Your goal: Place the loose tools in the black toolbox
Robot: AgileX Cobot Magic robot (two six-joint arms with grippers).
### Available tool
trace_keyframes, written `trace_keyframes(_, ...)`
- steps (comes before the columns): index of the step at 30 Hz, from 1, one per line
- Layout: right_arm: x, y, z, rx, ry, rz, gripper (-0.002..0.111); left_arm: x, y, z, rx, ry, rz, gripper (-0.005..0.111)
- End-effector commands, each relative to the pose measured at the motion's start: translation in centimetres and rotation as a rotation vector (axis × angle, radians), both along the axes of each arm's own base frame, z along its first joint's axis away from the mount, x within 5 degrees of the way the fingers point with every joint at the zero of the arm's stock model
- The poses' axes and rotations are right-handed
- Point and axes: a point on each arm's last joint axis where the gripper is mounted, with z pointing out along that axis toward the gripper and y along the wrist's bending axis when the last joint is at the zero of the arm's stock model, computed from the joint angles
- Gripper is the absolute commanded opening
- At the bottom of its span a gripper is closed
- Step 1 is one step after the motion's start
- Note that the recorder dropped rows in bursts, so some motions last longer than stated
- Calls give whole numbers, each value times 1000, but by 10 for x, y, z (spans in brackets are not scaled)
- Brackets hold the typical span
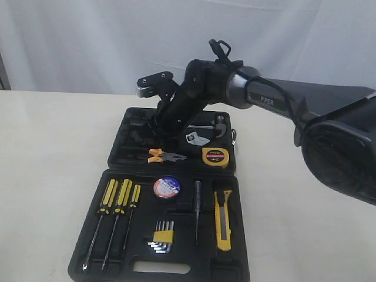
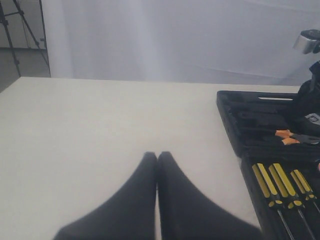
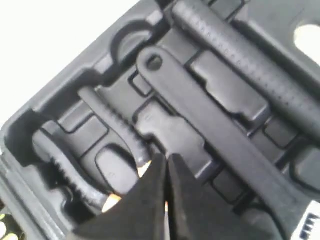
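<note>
The black toolbox (image 1: pixel 241 235) lies open on the pale table, both halves flat. The pliers (image 1: pixel 166 155) rest in a recess of the far half, beside the yellow tape measure (image 1: pixel 215 156). In the near half lie the utility knife (image 1: pixel 222 220) and the tape roll (image 1: pixel 166 187). My right gripper (image 3: pixel 166 159) is shut just above the pliers (image 3: pixel 117 122), with a bit of orange showing under its tips; nothing sits between the jaws. Left of the toolbox (image 2: pixel 235 125), my left gripper (image 2: pixel 157 156) hangs shut over bare table, holding nothing. The exterior view does not show it.
Three yellow-and-black screwdrivers (image 1: pixel 120 200), hex keys (image 1: pixel 163 238) and a thin dark screwdriver (image 1: pixel 197 211) sit in the near half. A hammer (image 3: pixel 250 65) and a wrench (image 3: pixel 200 115) lie in the far half near my right gripper. A white curtain hangs behind the table.
</note>
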Motion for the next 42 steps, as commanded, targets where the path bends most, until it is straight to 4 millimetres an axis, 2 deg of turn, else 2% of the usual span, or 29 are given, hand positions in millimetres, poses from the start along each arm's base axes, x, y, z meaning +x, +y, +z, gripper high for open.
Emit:
trace_keyframes(1,0,-2,-10,-1,23,-3,-1,0,0,-1,-3,0,-2,0)
trace_keyframes(3,-1,-1,-20,3,61,1,-1,0,0,-1,-3,0,-2,0)
trace_keyframes(5,-1,-1,-21,6,65,0,-1,0,0,-1,-3,0,-2,0)
trace_keyframes(7,-2,0,-7,17,42,-1,-1,0,0,-1,-3,0,-2,0)
trace_keyframes(9,-4,-1,17,22,13,4,-1,0,0,-1,-3,0,-2,0)
trace_keyframes(12,-18,-1,65,30,-1,31,-1,0,0,-1,-3,0,-2,0)
trace_keyframes(13,-27,-1,82,30,20,50,-1,0,0,-1,-3,0,-2,0)
trace_keyframes(15,-46,-4,104,10,64,73,-1,0,0,-1,-3,0,-2,0)
trace_keyframes(20,-91,-11,138,-4,127,63,-1,0,0,-1,-3,0,-2,0)
trace_keyframes(23,-135,-17,179,4,67,60,-1,0,0,-1,-3,0,-2,0)
trace_keyframes(27,-183,-25,210,13,18,39,-1,0,0,-1,-3,0,-2,0)
trace_keyframes(29,-206,-28,216,23,13,23,-1,0,0,-1,-3,0,-2,0)
trace_keyframes(32,-240,-29,213,-38,16,48,-1,0,0,-1,-3,0,-2,0)
trace_keyframes(36,-276,-27,191,-180,25,117,-1,0,0,-1,-3,0,-2,0)
trace_keyframes(42,-305,-18,156,-221,88,200,-1,0,0,-1,-3,0,-2,0)
